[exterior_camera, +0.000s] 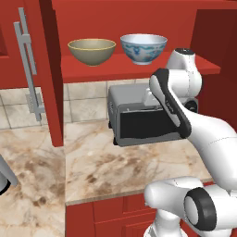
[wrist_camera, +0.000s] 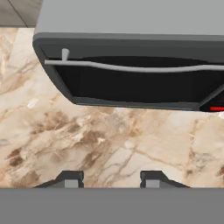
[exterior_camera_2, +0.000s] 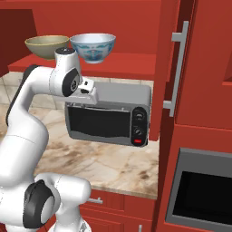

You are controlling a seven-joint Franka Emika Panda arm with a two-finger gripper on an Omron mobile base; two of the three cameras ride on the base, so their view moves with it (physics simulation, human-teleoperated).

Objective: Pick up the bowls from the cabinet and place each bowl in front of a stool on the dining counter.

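Two bowls sit side by side on the red shelf (exterior_camera: 92, 71) of the open cabinet (exterior_camera: 139, 18), both near its front edge: the tan bowl (exterior_camera: 91, 51) on the left, the blue-and-white bowl (exterior_camera: 143, 47) just beside it on the right, close together but whether they touch I cannot tell. Neither is lifted, so I judge I am at the very first step, the reach for the first bowl. My gripper (wrist_camera: 112, 179) hangs well below the shelf, pointing down at the marble counter (wrist_camera: 87, 140) in front of the toaster oven (exterior_camera_2: 108, 113); in the hand view the two fingertips (wrist_camera: 70, 178) stand apart with bare marble between them, holding nothing. The wrist sits just ahead of the oven's top, below the shelf lip. The cabinet door (exterior_camera: 28, 69) with its grey bar handle (exterior_camera: 25, 65) is swung wide at the left, so access looks free. Next I need to raise the hand above shelf height, tip it towards the cabinet and come in over a rim, probably the blue-and-white bowl's since it is nearer the arm. The risk, as I see it, is clipping the shelf edge on the way up, or nudging the neighbouring bowl when the fingers straddle the rim.
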